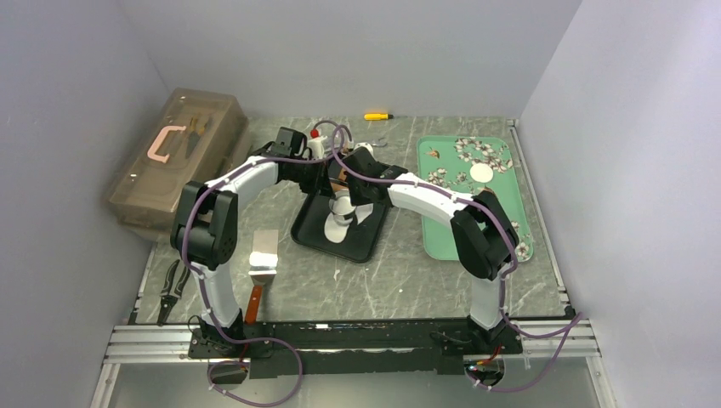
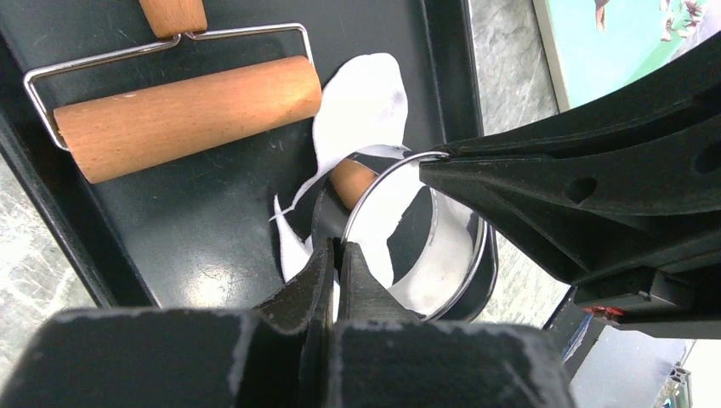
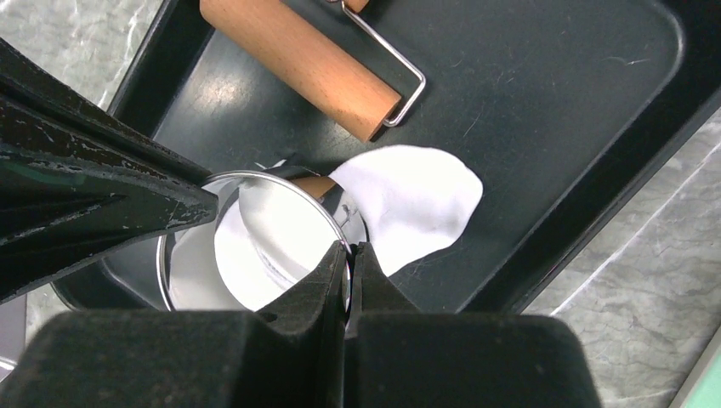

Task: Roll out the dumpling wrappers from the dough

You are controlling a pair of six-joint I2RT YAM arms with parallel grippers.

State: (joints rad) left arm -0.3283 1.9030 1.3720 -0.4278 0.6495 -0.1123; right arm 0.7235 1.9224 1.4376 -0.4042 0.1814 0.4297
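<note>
At the far left of the table stands a translucent toolbox [image 1: 174, 153], with pliers [image 1: 174, 293] and a scraper [image 1: 262, 259] nearer the arm bases. The black tray [image 1: 316, 238] sits at centre and carries the wooden roller [image 2: 187, 115], which lies apart from the dough [image 2: 361, 98]. The dough is a thin white sheet with ragged edges, flat on the tray floor. The metal ring cutter [image 2: 455, 259] is held above this sheet: part of the dough lies under the ring, and one lobe extends outside it toward the roller. The left gripper [image 2: 337, 259] is clamped on the ring's thin rim, directly above the dough. The right gripper [image 3: 349, 259] is clamped on the opposite side of the same rim. Neither gripper touches the dough. To the right, the green tray [image 1: 434, 229] holds one round dumpling wrapper [image 1: 481, 172], well apart from both grippers.
</note>
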